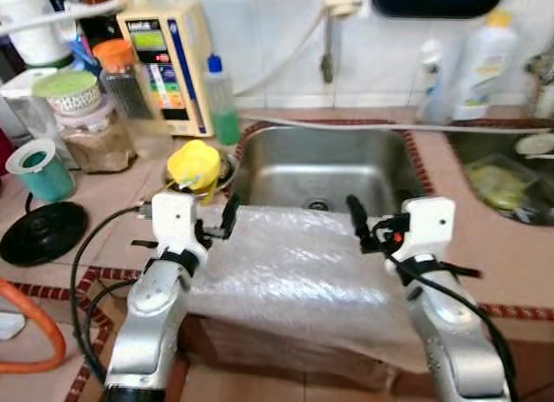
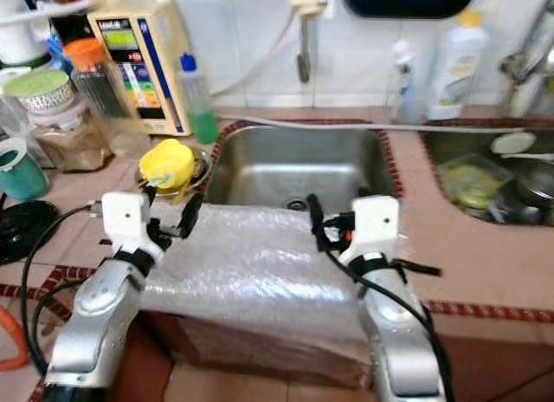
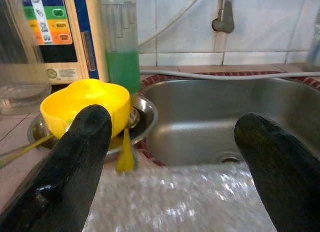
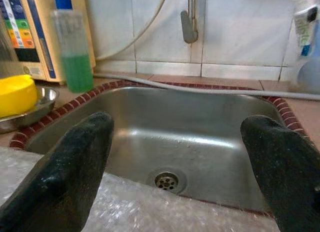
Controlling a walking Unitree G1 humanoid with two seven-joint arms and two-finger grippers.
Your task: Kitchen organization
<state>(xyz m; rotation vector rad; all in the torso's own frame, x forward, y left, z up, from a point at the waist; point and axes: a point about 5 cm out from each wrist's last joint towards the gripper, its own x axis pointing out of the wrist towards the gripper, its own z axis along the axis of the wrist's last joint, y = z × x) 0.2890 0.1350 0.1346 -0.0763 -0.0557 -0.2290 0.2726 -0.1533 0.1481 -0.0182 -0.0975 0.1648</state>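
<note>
Tiled counter (image 1: 104,194) holds a steel sink (image 1: 320,168); crinkly bubble wrap (image 1: 294,272) drapes its front edge, lower part hidden. My left gripper (image 1: 227,218) and right gripper (image 1: 357,220) hover spread wide, empty.

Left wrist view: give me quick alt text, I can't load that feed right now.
The left gripper, fingers open, is above crinkled bubble wrap at the front edge of a steel sink. Behind its left finger, a yellow bowl sits in a metal dish, beside a green liquid bottle.

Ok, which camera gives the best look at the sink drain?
The right wrist view: the drain sits sharp and unobstructed in the sink. The eye views show it small above the bubble wrap; the left wrist view catches only its edge.
</note>
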